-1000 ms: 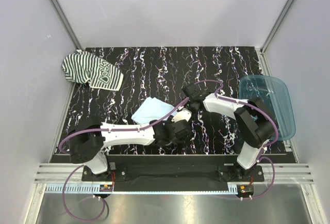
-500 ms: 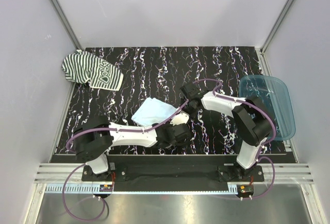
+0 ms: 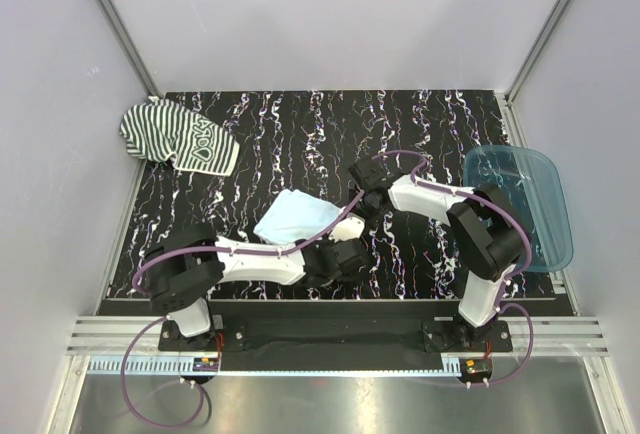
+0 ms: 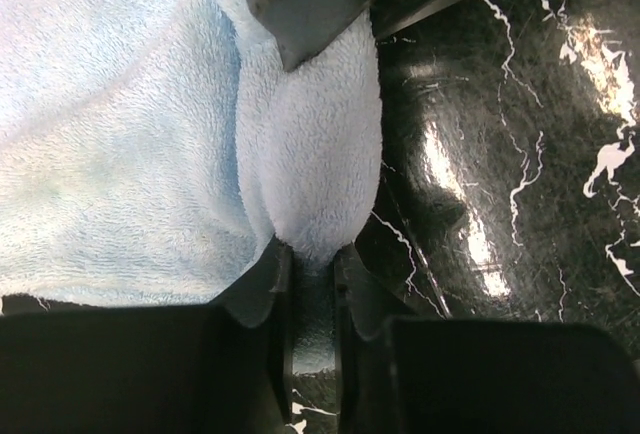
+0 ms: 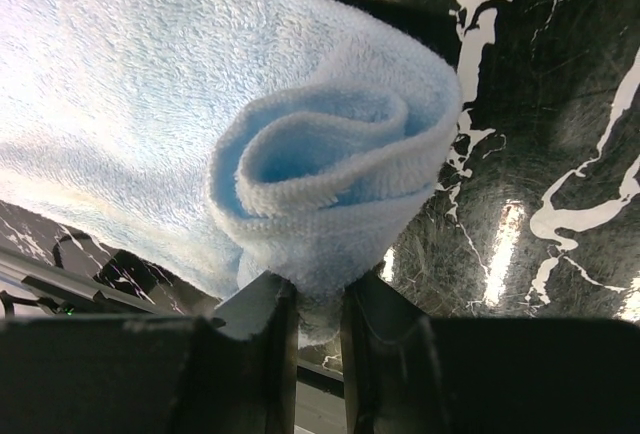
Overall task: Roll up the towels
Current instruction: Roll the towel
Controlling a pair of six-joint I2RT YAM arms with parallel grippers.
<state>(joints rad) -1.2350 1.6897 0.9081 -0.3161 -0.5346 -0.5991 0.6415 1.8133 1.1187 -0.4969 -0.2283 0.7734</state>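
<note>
Marbled black table (image 3: 300, 124), pale blue towel (image 3: 290, 216) pinched by left fingers (image 4: 262, 289), by right fingers (image 5: 262, 329) (tips partly under cloth)

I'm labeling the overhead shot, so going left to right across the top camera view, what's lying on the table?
striped towel → pale blue towel → blue plastic tray

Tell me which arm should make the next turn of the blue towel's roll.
Right, probably. The right gripper is shut on the coiled end of the pale blue towel, so twisting it adds turns; the left gripper only pinches a plain fold.
</note>
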